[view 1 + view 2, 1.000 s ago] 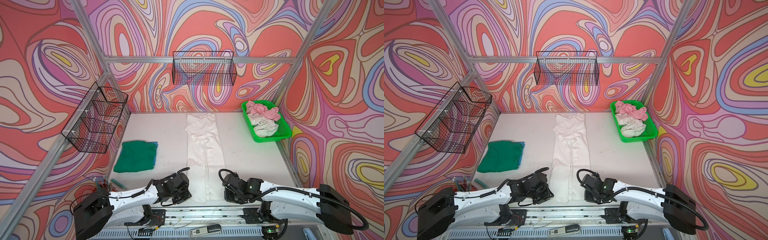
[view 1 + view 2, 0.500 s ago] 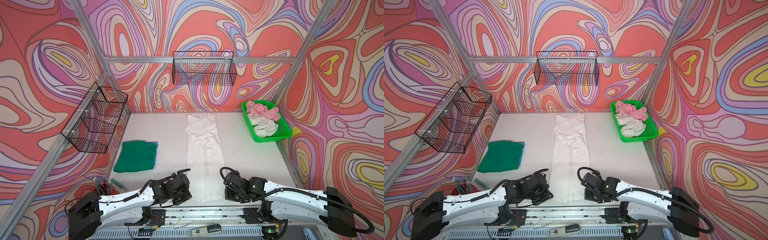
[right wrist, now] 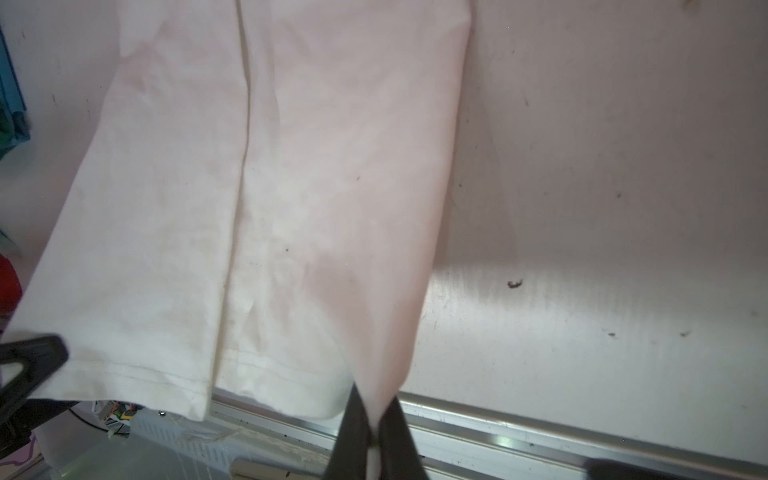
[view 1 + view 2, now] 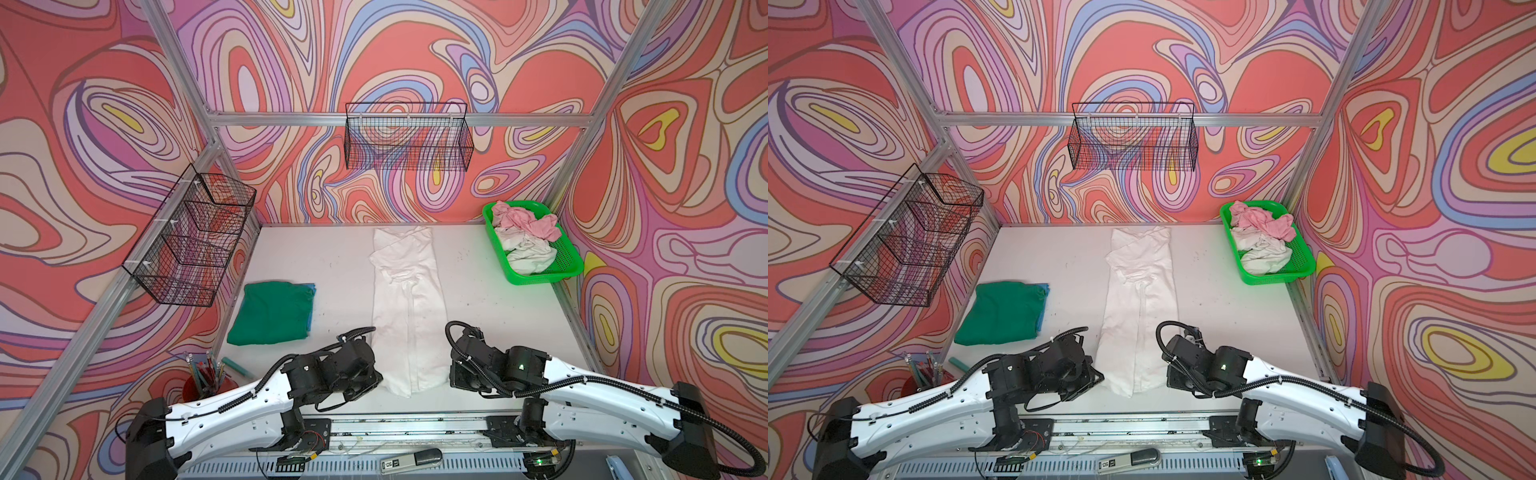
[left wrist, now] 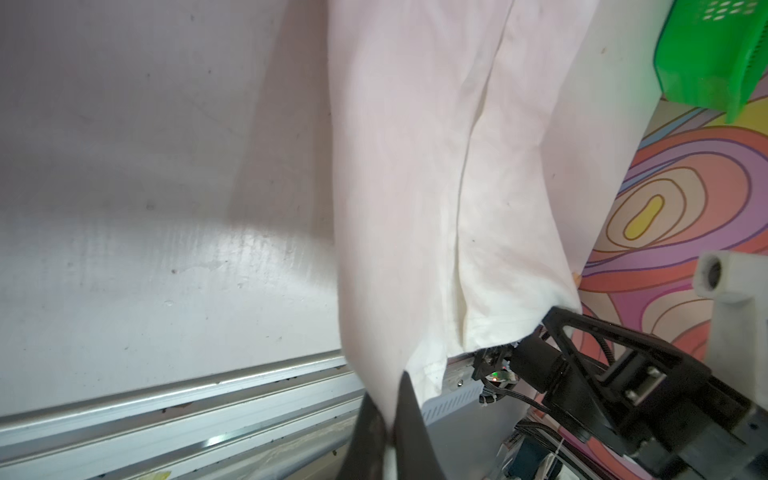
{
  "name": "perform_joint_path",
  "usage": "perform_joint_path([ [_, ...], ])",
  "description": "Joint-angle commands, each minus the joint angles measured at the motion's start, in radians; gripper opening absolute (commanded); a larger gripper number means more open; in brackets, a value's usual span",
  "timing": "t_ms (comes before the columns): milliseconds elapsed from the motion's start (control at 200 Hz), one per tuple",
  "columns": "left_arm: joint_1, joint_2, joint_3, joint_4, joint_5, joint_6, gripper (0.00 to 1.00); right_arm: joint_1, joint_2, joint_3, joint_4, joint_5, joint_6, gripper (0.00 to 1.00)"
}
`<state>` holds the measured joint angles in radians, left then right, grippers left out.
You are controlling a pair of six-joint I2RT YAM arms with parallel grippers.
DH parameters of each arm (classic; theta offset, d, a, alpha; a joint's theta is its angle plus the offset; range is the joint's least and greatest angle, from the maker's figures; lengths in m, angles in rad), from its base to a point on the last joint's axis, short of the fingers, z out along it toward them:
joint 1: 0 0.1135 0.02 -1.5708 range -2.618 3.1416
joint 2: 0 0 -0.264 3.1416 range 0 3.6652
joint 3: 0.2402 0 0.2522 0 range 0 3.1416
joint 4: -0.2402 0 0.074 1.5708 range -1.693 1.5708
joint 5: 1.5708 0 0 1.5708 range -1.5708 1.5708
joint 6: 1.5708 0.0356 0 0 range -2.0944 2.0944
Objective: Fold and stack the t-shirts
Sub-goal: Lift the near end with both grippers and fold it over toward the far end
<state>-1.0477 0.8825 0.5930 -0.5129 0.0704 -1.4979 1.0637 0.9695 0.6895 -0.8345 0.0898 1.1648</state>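
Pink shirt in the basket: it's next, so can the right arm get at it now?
Probably not yet: the right gripper is shut on the white shirt at its near hem; otherwise only bare table lies between.

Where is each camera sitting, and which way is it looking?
Both top views: high in front, looking down on table, white t-shirt, left arm, right arm.
Left wrist: on the left arm, facing along its left claw, shut on the shirt's hem.
Right wrist: on the right arm, along the right claw, shut on that hem.
Shared: every view shows the white t-shirt.
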Motion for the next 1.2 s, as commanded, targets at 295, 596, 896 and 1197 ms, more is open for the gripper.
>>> perform_joint_path([
  [295, 0.288, 0.123, 0.186, -0.078, 0.061, 0.248, 0.0, -0.269, 0.192, 0.261, 0.027, 0.051, -0.283, 0.0],
  [596, 0.46, 0.385, 0.4, -0.065, 0.159, 0.406, 0.0, -0.499, 0.397, 0.434, 0.095, -0.097, -0.498, 0.0],
  [896, 0.562, 0.66, 0.62, -0.071, 0.23, 0.493, 0.0, -0.645, 0.604, 0.538, 0.182, -0.235, -0.596, 0.0],
  [1197, 0.615, 0.892, 0.827, -0.1, 0.272, 0.543, 0.0, -0.723, 0.774, 0.658, 0.229, -0.318, -0.62, 0.0],
])
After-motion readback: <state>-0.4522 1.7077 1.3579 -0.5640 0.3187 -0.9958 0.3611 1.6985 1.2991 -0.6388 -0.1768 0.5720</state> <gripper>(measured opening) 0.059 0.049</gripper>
